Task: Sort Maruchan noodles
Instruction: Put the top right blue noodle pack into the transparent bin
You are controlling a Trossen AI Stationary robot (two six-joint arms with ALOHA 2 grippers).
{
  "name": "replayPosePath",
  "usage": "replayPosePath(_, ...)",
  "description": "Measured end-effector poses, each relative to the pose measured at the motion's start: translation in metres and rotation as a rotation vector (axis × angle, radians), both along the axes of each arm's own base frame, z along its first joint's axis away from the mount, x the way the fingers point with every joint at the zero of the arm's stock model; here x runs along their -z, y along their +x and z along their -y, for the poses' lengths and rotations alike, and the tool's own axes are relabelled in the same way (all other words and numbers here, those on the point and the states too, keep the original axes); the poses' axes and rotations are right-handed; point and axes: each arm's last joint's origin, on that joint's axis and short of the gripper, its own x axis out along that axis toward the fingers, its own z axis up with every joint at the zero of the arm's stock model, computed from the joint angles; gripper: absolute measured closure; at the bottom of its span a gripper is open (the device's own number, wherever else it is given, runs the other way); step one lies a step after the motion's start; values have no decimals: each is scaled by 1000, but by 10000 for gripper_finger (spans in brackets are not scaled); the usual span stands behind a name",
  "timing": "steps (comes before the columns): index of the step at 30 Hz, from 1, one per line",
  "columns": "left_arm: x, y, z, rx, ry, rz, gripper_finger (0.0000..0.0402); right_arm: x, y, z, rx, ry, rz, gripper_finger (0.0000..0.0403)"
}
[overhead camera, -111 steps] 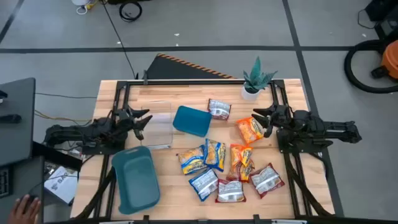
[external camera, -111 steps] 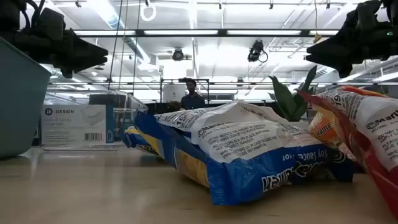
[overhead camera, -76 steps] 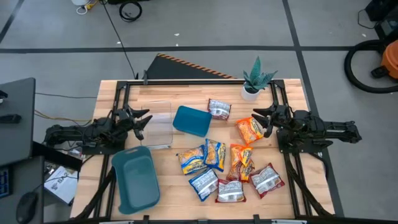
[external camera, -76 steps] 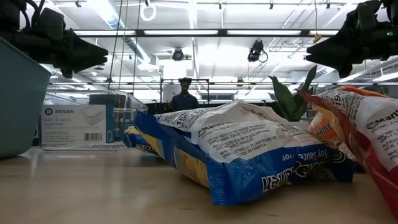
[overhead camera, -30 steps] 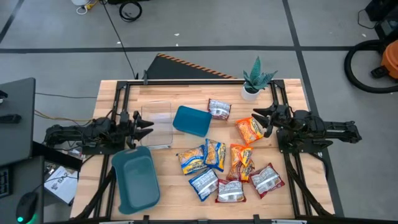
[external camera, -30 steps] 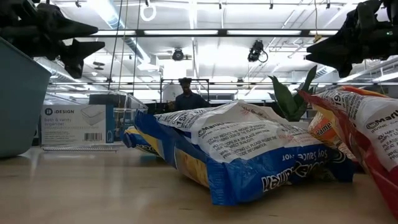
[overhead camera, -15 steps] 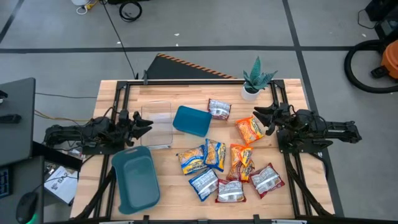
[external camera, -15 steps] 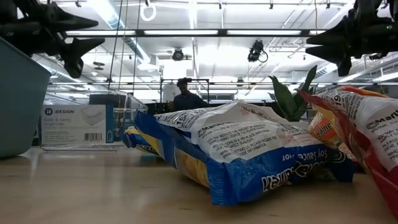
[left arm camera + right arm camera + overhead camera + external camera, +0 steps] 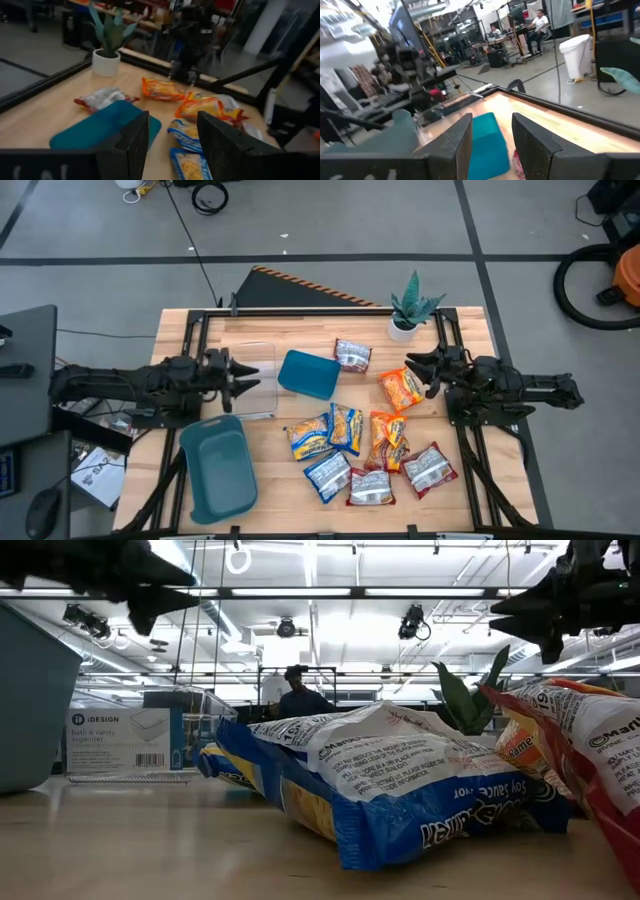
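The sort has not begun, judging by the layout: every crinkly plastic Maruchan noodle packet lies loose on the pale wooden table [image 9: 470, 320], clustered on the right half and towards the near edge. Nearest that edge sit a red-and-silver packet [image 9: 371, 487], a second red-and-silver packet [image 9: 430, 467] beside it and a blue-and-white packet [image 9: 327, 476]; just beyond come two yellow-and-blue packets [image 9: 328, 431] side by side and an orange packet [image 9: 388, 438] lying lengthwise along the table's depth. Farther on, a second orange packet [image 9: 402, 389] lies just beside the right gripper [image 9: 414, 370], whose fingers stand apart with nothing between them, tips pointing towards the table's middle. That packet is the nearest to either arm, so the right arm looks best placed for a first pick, needing only a drop and a large tilt downwards. The left gripper [image 9: 246, 378], fingers also spread and empty, hovers over the clear plastic container [image 9: 252, 381] on the left half, well apart from the cluster; the small teal plastic bin [image 9: 308, 373] lies between it and the packets. The large teal plastic bin [image 9: 216, 467] sits at the near left, clear of both arms. Farthest back, a lone red-and-silver packet [image 9: 352, 354] lies near the small potted plant [image 9: 409, 308] at the far right corner.
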Motion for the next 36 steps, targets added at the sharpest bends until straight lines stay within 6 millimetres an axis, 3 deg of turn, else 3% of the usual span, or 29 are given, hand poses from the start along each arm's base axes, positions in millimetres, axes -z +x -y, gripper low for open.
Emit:
replayPosePath(9,-29,45,-6,63,71,-201,230,-17,11,1,-29,-145,105,259)
replayPosePath(18,-36,76,6,136,70,-417,230,-40,29,1,-45,-247,20,259)
replayPosePath(23,-35,90,19,170,-6,-521,230,-35,37,1,-54,-248,-53,259)
replayPosePath(26,-38,96,25,189,-29,-597,230,-32,36,1,-45,-284,-105,259)
replayPosePath(31,-43,114,31,229,30,-659,230,-43,25,2,9,-304,-91,259)
replayPosePath(36,-32,132,34,278,66,-735,230,-46,19,2,12,-303,-65,259)
